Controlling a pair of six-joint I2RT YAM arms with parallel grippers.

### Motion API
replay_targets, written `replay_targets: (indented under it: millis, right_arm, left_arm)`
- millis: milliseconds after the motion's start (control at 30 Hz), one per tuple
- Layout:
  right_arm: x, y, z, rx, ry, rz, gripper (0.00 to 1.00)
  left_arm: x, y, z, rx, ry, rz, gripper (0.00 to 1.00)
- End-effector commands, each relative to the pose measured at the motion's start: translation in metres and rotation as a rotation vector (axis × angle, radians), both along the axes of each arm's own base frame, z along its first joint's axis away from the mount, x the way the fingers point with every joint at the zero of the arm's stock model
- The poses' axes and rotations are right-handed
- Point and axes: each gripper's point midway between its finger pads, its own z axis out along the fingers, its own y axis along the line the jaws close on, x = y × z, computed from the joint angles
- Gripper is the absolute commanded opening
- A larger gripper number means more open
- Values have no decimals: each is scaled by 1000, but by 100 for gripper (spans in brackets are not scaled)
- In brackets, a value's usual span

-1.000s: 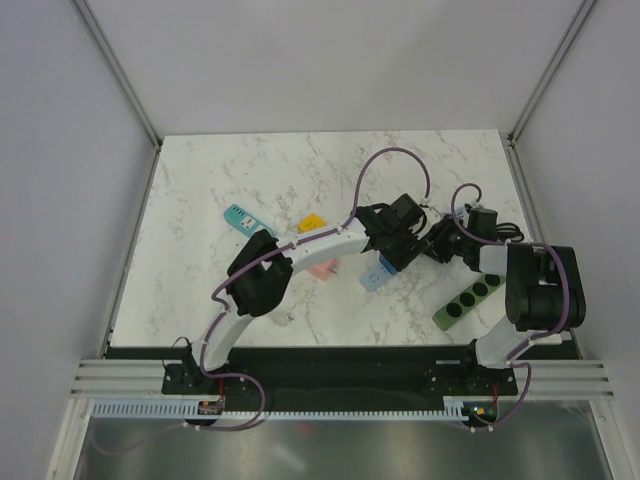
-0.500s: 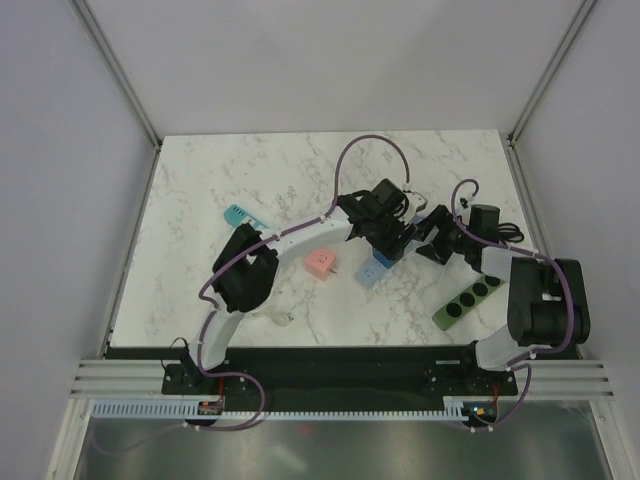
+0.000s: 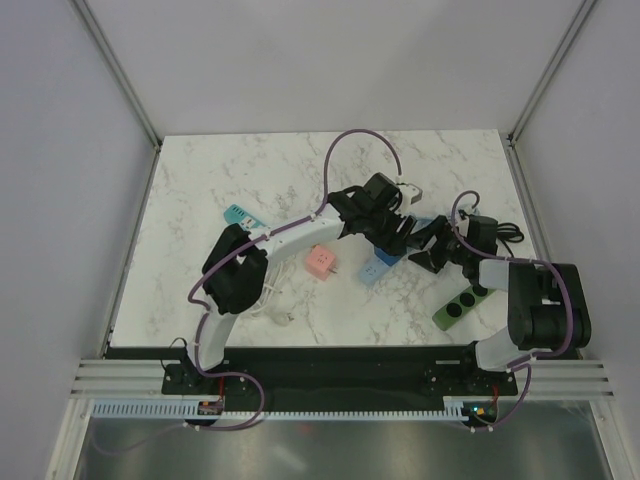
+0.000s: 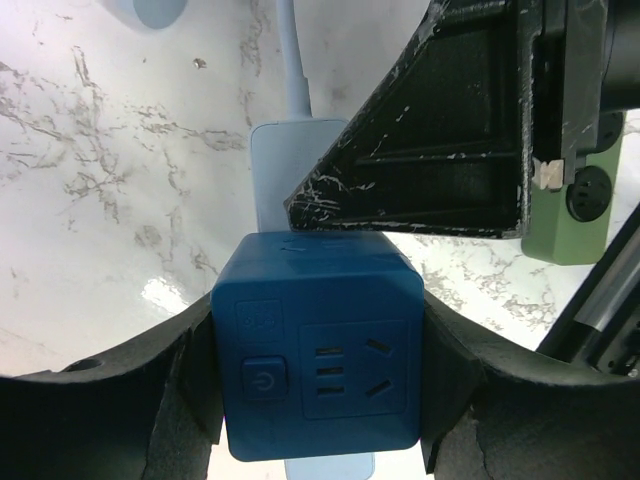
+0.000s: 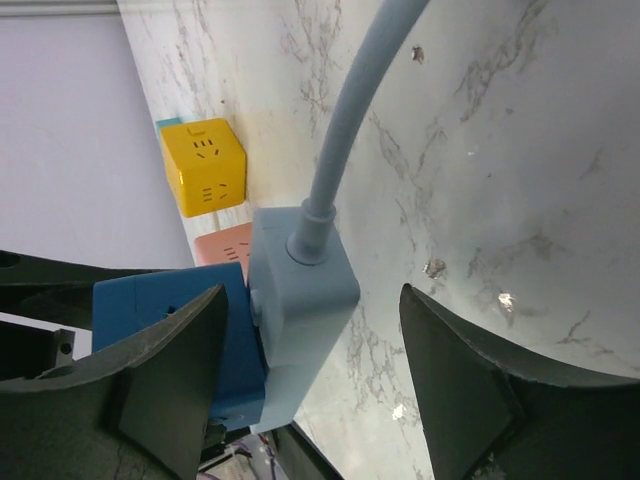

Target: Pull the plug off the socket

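A dark blue cube socket (image 4: 318,355) is clamped between my left gripper's (image 4: 320,330) fingers. A light blue power strip with a pale cord (image 4: 292,60) is joined to its far side. In the right wrist view the strip (image 5: 300,290) lies between the fingers of my open right gripper (image 5: 313,290), which do not touch it, with the cube (image 5: 170,340) just left of it. In the top view the left gripper (image 3: 392,243) and right gripper (image 3: 425,248) meet over the cube (image 3: 388,257) and strip (image 3: 371,272) at centre right.
A pink cube (image 3: 322,262) lies left of the socket, a teal piece (image 3: 240,216) further left. A green power strip (image 3: 465,300) lies by the right arm. A yellow cube (image 5: 205,165) and the pink cube (image 5: 222,245) stand beyond the light blue strip. A white cable (image 3: 270,310) lies near the front.
My right gripper has opened wider around the light blue strip. The left arm's elbow has swung left, uncovering the pink cube, while the left gripper stays on the blue cube.
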Motion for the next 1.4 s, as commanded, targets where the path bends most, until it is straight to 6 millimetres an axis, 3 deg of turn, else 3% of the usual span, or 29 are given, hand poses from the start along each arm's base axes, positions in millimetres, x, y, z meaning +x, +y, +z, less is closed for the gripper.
replay_targets:
  millis: [0, 267, 300, 467, 567, 600, 667, 700, 867, 1000, 1033, 1067, 1133, 1167, 1267, 1367]
  right_arm:
    - [8, 9, 18, 60, -71, 10, 77]
    - [10, 22, 17, 79, -82, 3, 74]
    - [7, 30, 16, 81, -80, 24, 70]
    - [6, 29, 3, 53, -57, -4, 56]
    - [7, 23, -7, -1, -38, -25, 39]
    - [6, 22, -10, -13, -34, -26, 26]
    - [9, 20, -9, -38, -51, -19, 12]
    - [6, 16, -17, -94, -43, -2, 0]
    - [0, -4, -26, -313, -94, 47, 0]
    - [-7, -29, -36, -478, -58, 26, 0]
    - [-6, -29, -34, -485, -65, 29, 0]
    - [-8, -29, -34, -488, -62, 31, 0]
    - [-9, -32, -37, -494, -50, 20, 0]
    - [-8, -32, -38, -488, -45, 11, 0]
    - [-12, -18, -38, -374, -12, 12, 0]
    - [-1, -5, -27, -263, -46, -9, 0]
  left_arm:
    - [-3, -21, 67, -204, -27, -18, 2]
    - [-5, -29, 65, -241, 10, -15, 2]
    - [-6, -31, 64, -245, 18, -18, 2]
    - [-8, -32, 65, -253, 20, -30, 2]
    - [-10, -32, 63, -250, 26, -48, 2]
    - [-11, -32, 64, -252, 27, -49, 2]
    - [-11, -33, 66, -267, 36, -35, 2]
    - [-12, -36, 68, -278, 44, -42, 2]
    - [-19, -40, 83, -330, 75, -110, 2]
    - [-18, -28, 113, -443, 123, -152, 2]
    - [-11, -32, 132, -534, 80, -172, 2]
    - [-7, -26, 138, -575, 113, -149, 2]
    - [-12, -18, 130, -547, 138, -135, 2]
    - [-7, -22, 133, -503, 60, -122, 2]
    - [-18, -21, 107, -329, -27, -111, 2]
    - [-23, -18, 89, -267, -49, -92, 2]
